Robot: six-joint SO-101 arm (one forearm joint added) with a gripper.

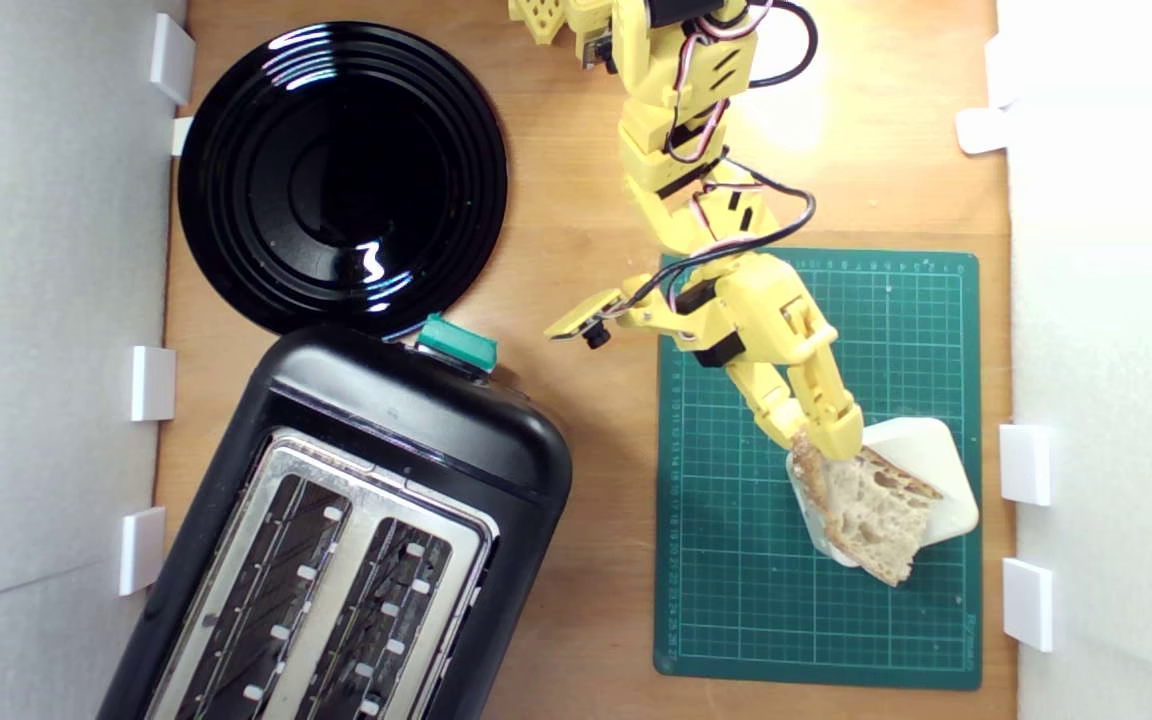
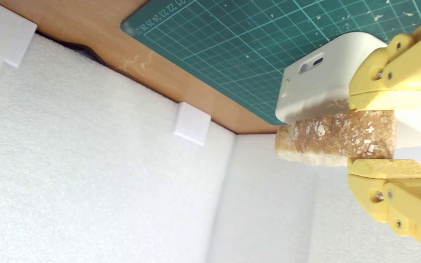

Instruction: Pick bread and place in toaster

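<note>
- Pale tan holey bread slice (image 1: 871,515) with a brown, flour-flecked crust (image 2: 336,137)
- Bright yellow plastic gripper (image 1: 821,440)
- Plain white rounded box (image 1: 921,470)
- Dark green cutting mat (image 1: 896,330) with a pale grid pattern
- Large black plastic toaster (image 1: 356,540) with a silver top plate and teal-green lever (image 1: 456,343)
- Glossy black round plate (image 1: 341,175) with concentric rings
- Light brown wooden tabletop (image 1: 576,250)
</note>
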